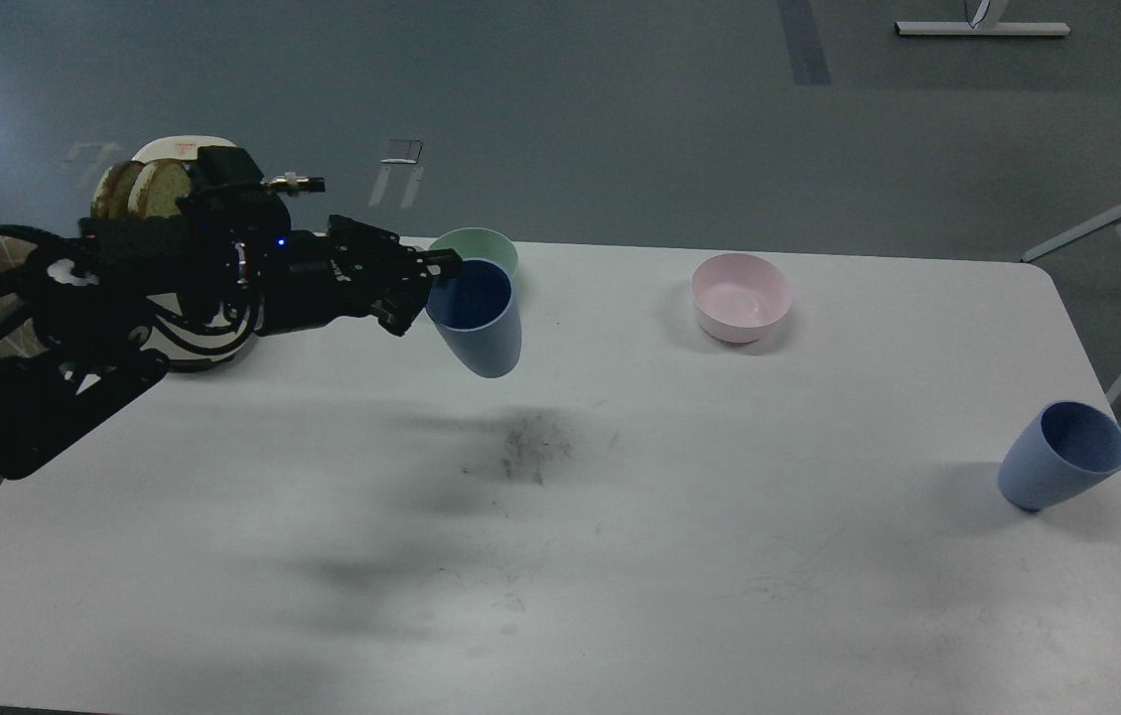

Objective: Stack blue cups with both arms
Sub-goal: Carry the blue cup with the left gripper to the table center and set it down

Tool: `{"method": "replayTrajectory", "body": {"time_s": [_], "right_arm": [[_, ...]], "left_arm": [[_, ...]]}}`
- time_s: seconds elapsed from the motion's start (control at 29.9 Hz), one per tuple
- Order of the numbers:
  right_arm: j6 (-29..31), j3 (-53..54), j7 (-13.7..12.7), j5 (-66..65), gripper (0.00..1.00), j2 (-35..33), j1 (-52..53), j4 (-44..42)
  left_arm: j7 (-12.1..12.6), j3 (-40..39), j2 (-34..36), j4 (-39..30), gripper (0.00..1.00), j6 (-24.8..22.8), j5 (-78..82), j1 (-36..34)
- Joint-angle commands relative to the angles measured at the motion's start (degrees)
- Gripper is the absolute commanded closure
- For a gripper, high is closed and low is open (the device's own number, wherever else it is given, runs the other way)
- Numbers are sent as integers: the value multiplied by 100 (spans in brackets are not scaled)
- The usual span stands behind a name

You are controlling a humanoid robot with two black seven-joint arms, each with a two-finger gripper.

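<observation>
My left gripper (433,283) is shut on the rim of one blue cup (479,320) and holds it upright in the air above the middle of the white table (620,556), just in front of the mint-green bowl. The second blue cup (1059,457) stands near the table's right edge. My right arm is out of view.
A mint-green bowl (481,245) is partly hidden behind the held cup. A pink bowl (741,297) sits at the back right of centre. A cream toaster (163,169) with bread slices stands at the back left, mostly behind my left arm.
</observation>
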Motion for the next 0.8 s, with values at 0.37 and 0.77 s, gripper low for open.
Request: {"method": "replayTrajectory", "body": {"time_s": [0.37, 0.77], "right_arm": [[0, 67, 0, 175, 0, -105, -248, 119], [0, 59, 0, 158, 0, -61, -275, 136]], "left_arm": [[0, 1145, -1315, 1103, 100, 7, 24, -474], [14, 1162, -1447, 1621, 100, 16, 24, -483]]}}
